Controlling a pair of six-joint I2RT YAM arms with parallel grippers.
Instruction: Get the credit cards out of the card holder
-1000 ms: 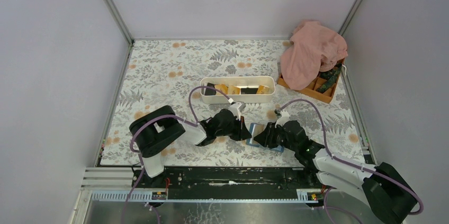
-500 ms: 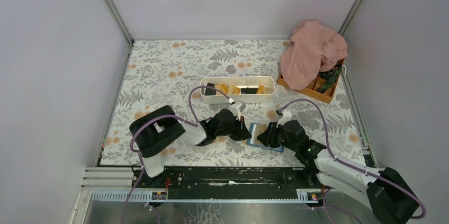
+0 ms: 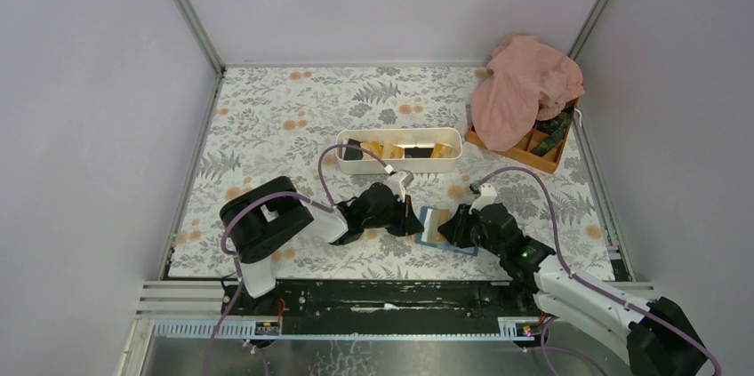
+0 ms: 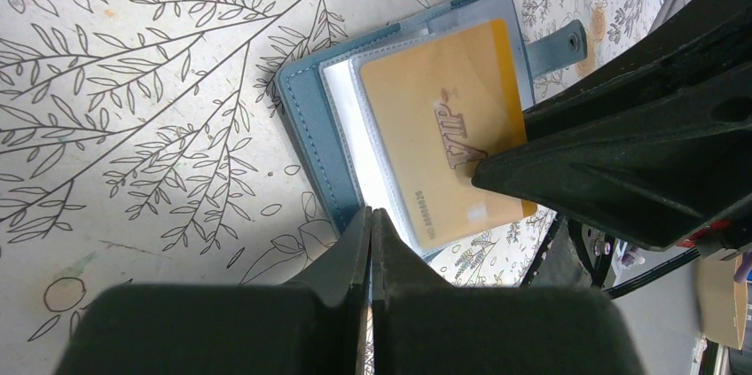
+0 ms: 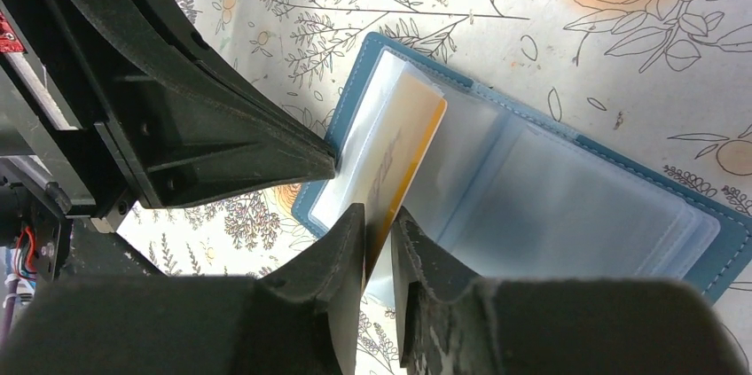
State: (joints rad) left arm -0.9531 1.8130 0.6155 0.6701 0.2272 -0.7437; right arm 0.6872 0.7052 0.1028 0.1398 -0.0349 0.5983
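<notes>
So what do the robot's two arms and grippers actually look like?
The left arm and right arm share one build: bulky black joints, white links between. A thin purple cable loops along each. The left gripper and right gripper each have two matte black fingers tapering to narrow tips. A small green light shows on the right arm.

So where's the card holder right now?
Top view: the card holder lies open just right of centre, between both arms' jaws, nearer than the white tray.
</notes>
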